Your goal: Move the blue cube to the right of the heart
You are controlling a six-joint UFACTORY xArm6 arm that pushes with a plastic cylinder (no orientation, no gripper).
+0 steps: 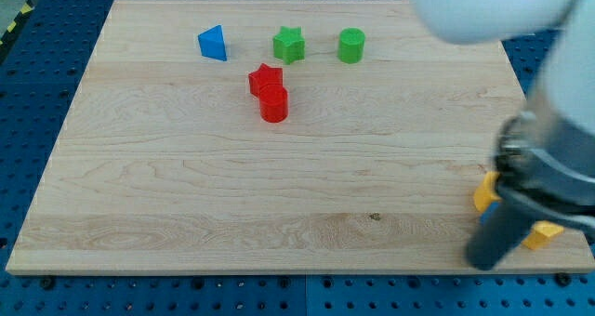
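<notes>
My tip [483, 263] is at the view's bottom right, near the board's lower edge. The blurred rod and arm cover that corner. Two yellow blocks show beside the rod: one [483, 193] just above and left of it, one [545, 233] to its right. Both are partly hidden, so I cannot tell their shapes. No blue cube shows clearly, and no heart can be made out. The only blue block in plain view is a triangular one [213, 44] at the upper left, far from the tip.
A green star [289, 45] and a green cylinder [350, 46] sit near the top edge. A red star [265, 78] touches a red cylinder [273, 103] below them. The wooden board [186, 195] lies on a blue perforated table.
</notes>
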